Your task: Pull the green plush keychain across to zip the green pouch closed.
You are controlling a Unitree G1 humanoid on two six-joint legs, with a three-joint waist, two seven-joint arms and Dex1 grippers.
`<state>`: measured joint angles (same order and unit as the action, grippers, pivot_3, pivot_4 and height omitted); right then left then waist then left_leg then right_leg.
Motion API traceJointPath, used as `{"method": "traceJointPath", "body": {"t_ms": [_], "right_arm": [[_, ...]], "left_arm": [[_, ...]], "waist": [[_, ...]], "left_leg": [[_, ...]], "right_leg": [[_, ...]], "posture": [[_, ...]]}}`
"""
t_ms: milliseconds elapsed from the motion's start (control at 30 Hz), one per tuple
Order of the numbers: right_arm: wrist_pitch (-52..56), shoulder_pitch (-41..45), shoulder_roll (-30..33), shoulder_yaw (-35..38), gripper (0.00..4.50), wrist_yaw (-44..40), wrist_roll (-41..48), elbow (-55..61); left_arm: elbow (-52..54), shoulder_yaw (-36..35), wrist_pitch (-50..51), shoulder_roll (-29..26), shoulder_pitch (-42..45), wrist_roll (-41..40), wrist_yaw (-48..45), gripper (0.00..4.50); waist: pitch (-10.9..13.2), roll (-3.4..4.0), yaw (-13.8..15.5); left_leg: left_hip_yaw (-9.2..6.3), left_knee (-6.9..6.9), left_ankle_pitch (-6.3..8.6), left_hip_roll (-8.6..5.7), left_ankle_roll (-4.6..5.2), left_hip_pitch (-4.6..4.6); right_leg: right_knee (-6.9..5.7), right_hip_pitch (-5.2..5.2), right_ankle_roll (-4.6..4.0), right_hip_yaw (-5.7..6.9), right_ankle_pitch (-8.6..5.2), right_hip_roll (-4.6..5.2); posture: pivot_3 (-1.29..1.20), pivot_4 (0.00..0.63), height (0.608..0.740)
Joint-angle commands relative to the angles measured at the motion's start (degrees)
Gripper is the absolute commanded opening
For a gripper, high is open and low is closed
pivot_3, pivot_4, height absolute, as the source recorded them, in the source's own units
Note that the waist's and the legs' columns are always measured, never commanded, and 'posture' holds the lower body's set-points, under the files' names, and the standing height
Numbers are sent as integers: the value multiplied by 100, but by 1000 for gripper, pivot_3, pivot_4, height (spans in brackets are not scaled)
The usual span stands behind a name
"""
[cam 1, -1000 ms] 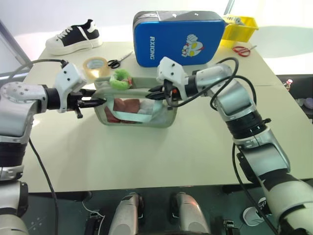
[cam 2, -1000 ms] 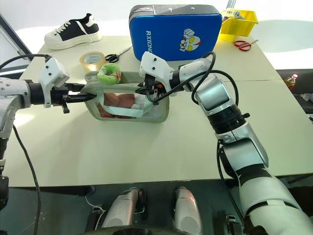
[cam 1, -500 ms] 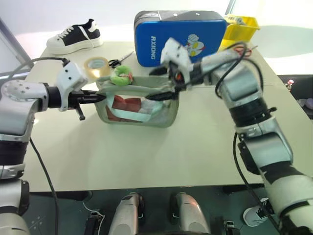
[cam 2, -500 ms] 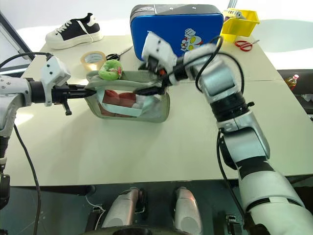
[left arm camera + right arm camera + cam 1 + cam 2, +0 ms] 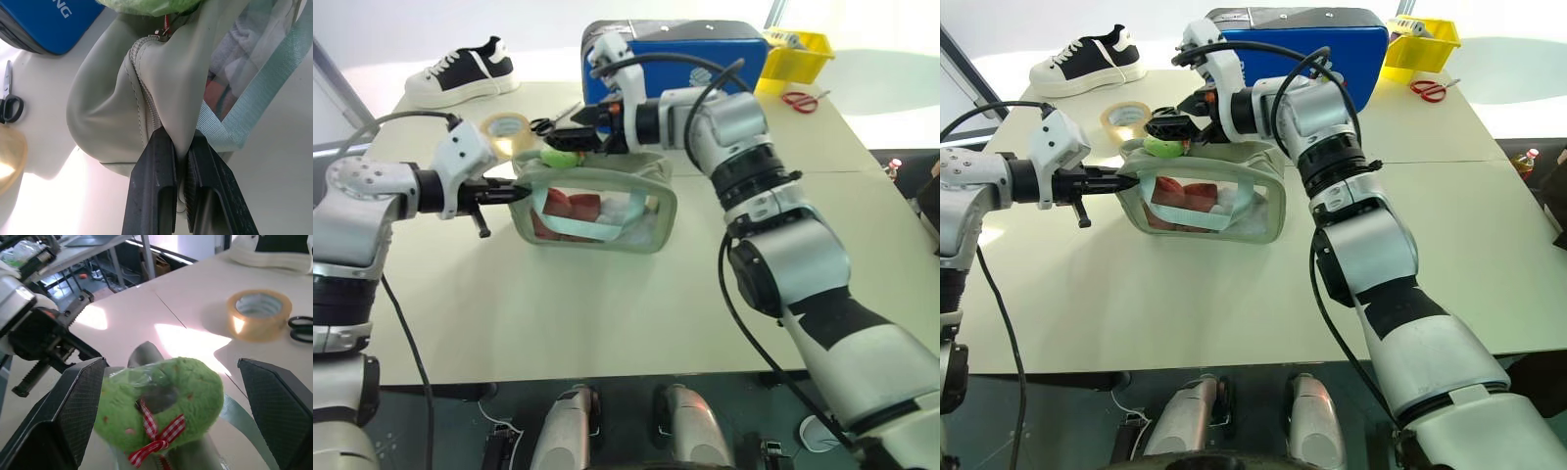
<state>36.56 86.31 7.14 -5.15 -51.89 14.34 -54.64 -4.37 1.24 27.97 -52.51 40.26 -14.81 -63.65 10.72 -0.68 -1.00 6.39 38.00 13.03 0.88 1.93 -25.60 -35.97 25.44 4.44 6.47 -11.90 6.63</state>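
We have the pouch (image 5: 597, 208) standing mid-table, in front of the blue case (image 5: 724, 59), with its left end pinched in our left gripper (image 5: 180, 161). The jaws are clamped tight on a fold of fabric right by the zipper's end. The keychain (image 5: 161, 404) sits on top of the pouch at that same left end, so by our reading the zip is still fully open and the whole pull across is ahead of us.

Our right gripper (image 5: 168, 396) is spread wide, one finger on either side of the keychain, holding nothing yet.

What could go wrong from here:

- The charm is soft and fuzzy. If we close on the plush alone, it may squash and slip out once the zipper resists — a grip nearer the ribbon and pull would likely hold better.
- Our right arm reaches across the pouch from the far side. Closing too low could catch the pouch's rim along with the charm, and then the slider would not run.
- The left grip is a thin pinch of fabric. A hard tug to the right could drag the fabric out of the jaws, and the pouch would slide along the table instead of zipping.
- The tape roll (image 5: 505, 130) and scissors (image 5: 551, 120) lie just behind — a wide swing could knock them.
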Motion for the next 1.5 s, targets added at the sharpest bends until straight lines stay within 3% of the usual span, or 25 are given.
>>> {"method": "traceJointPath", "body": {"t_ms": [33, 133, 200, 267, 433, 467, 733, 900, 1133, 1333, 1500], "right_arm": [[-188, 255, -78, 75, 4474, 43, -142, -220], [-337, 236, -86, 17, 4474, -62, -260, -260], [-362, 227, -82, 31, 3935, -152, -285, -234], [-328, 232, -71, 113, 3129, -162, -257, -201], [-229, 236, 24, 216, 424, -186, -218, -40], [-197, 207, 81, 220, 58, -194, -231, 44], [634, -446, 1421, 541, 58, 156, -208, 2082], [327, -1356, 2415, 449, 58, 621, -698, 3112], [331, -2494, 2976, 782, 58, 1423, -863, 3705], [633, -3876, 2045, 1098, 58, 2497, -589, 4010], [821, -4390, 1050, 1053, 58, 2951, -365, 4120]], "left_arm": [[187, -105, -45, -1, 111, 1, 61, 0], [238, -134, -26, -7, 59, -4, 65, 0], [225, -153, -29, -9, 49, 5, 76, 0], [222, -162, -21, -5, 52, 3, 84, 0], [143, -117, -64, 60, 114, 34, 110, 0], [153, -114, -66, 68, 111, 37, 113, 0], [271, -166, 42, 51, -9, -32, 84, 0], [299, -145, 110, 67, -27, -61, 84, 0], [335, -113, 169, 75, 0, -87, 71, 0], [306, -71, 182, 85, 42, -82, 33, 0], [231, -24, 165, 101, 160, -51, -11, 0]], "waist": [[0, 0, -1], [0, 0, -5], [0, 0, -8], [0, 0, -8], [0, 0, -4], [0, 0, -1], [0, -1, 27], [0, 0, 25], [8, 13, -21], [6, 10, 12], [8, 13, -17]], "left_leg": [[0, 0, 0, -1, 1, 0], [0, 0, 0, -1, 2, 0], [0, 0, 6, -1, 13, 2], [0, 0, 12, -1, 23, 2], [-1, 0, 11, 0, 21, 2], [-1, 0, 11, 0, 22, 2], [-3, 0, 12, -5, 22, 1], [-1, 1, 16, -7, 30, 0], [5, -6, 13, 8, 27, 9], [4, -4, 13, 8, 28, 11], [4, -3, 9, 8, 24, 12]], "right_leg": [[1, -1, 0, 0, 0, 0], [-1, -1, 1, 0, 0, 0], [-2, -1, 1, 0, 0, -1], [-3, -1, 1, 0, 0, -2], [-3, -1, 1, 0, 0, -2], [-3, -1, 1, 0, 0, -2], [0, -3, 1, 1, 0, 7], [3, -3, 2, 4, 0, 11], [-3, 1, 3, 2, 0, -5], [0, -6, 3, 2, 0, -7], [-6, -4, 4, 1, 0, -11]], "posture": [[0, 150, 740], [0, 150, 740], [0, 150, 740], [0, 150, 740], [0, 150, 740], [0, 150, 740], [0, 150, 740], [0, 150, 740], [0, 150, 740], [0, 150, 740], [0, 150, 740]]}}
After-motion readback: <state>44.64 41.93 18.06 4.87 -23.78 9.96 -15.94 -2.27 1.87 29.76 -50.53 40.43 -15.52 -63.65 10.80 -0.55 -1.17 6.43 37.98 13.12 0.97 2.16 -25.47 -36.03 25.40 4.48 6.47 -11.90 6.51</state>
